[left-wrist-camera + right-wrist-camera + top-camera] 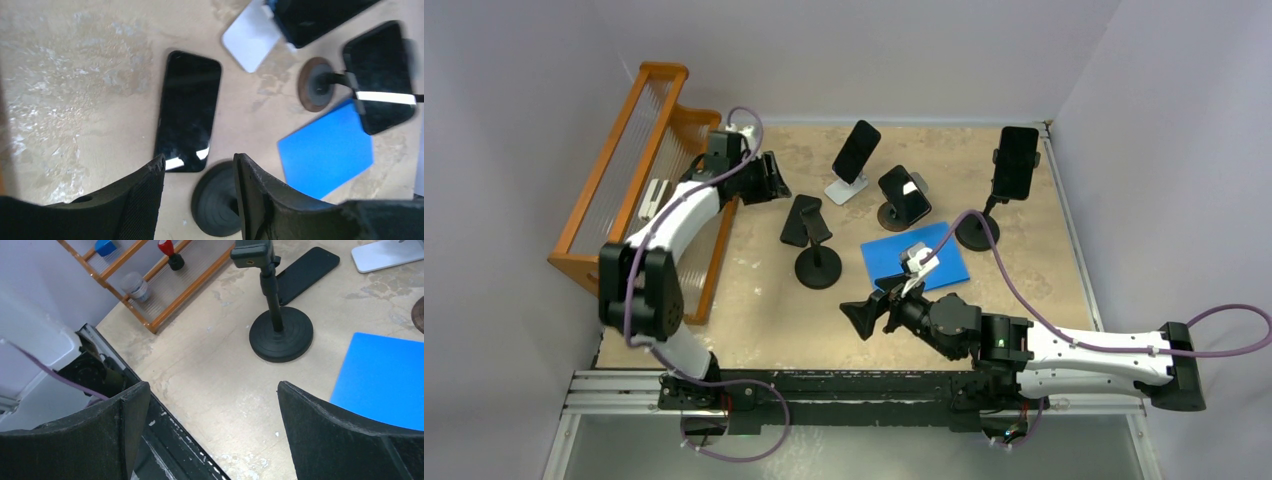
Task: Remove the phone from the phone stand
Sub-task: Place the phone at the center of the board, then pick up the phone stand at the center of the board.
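A black phone [189, 112] lies flat on the table, also in the overhead view [801, 220] and the right wrist view [306, 271]. Beside it stands a black phone stand [818, 262] with a round base [217, 200]; its clamp [250, 252] holds nothing. My left gripper [199, 165] hovers beside the phone's far end, open, nothing between its fingers; from above it [782, 185] sits just left of the phone. My right gripper [856, 318] is open and empty near the front edge [212, 390].
Three more phones sit on stands: one on a white stand [856, 150], one on a round base [904, 195], one on a tall black stand [1016, 160]. A blue pad [914, 262] lies mid-table. An orange rack [624, 180] lines the left side.
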`<state>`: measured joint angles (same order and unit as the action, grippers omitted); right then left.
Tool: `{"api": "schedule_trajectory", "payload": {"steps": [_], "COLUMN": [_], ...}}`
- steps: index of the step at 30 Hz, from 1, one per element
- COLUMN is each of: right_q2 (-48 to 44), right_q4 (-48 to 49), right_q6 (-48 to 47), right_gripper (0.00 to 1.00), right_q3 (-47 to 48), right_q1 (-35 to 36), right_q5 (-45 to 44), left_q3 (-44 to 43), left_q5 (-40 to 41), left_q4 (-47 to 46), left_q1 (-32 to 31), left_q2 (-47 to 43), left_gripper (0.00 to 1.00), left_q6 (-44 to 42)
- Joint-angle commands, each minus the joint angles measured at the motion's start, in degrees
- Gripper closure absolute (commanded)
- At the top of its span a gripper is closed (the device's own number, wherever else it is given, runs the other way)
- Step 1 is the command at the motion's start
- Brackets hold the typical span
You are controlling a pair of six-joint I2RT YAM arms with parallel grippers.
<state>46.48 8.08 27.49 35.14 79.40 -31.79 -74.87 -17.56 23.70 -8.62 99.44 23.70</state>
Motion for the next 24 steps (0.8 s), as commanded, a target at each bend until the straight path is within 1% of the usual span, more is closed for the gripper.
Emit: {"api": "schedule_trajectory", "payload": {"steps": [1,6,9,14,18,20,24], "right_q2": [-0.5,-2.0,-2.6,-0.7,3.3,4.8,8.1], "right_q4": [2.9,5.4,7.9,12.9,15.2,18.8,26.1], "right_q6": [2.1,3.0,3.0,1.6,2.4,0.2,-2.1], "right_gripper": [0.01,0.01,0.01,0.01,0.01,0.01,0.01], "right_q3": [-1.2,-3.4,-4.8,-6.0,-5.5,-6.4,-8.1], "right_q1": [0.2,0.2,0.2,0.1,0.1,0.2,-1.1], "right_q5": [-5.4,-9.4,-11.9,-10.6,-13.1,-11.8,-7.7], "left_q3": [6.1,14.2,17.2,20.6,25.5,26.9,27.3], "left_q5": [-0.5,0.6,3.8,7.5,7.6,7.8,5.4], "left_q4": [-7.1,-12.5,-13.9,-14.5,-16.8,-18.7,-19.9], "left_q1": [0.4,-0.5,-4.1,-10.5,-11.6,-12.9,-14.3], "left_q2": [-13.9,-26.0,-31.3,-37.9,-42.6,-44.1,-45.6], "left_gripper": [0.49,0.49,0.48,0.48,0.47,0.47,0.46], "left_q6": [1.3,-1.2,-4.5,-8.5,-8.5,-8.9,-8.5]}}
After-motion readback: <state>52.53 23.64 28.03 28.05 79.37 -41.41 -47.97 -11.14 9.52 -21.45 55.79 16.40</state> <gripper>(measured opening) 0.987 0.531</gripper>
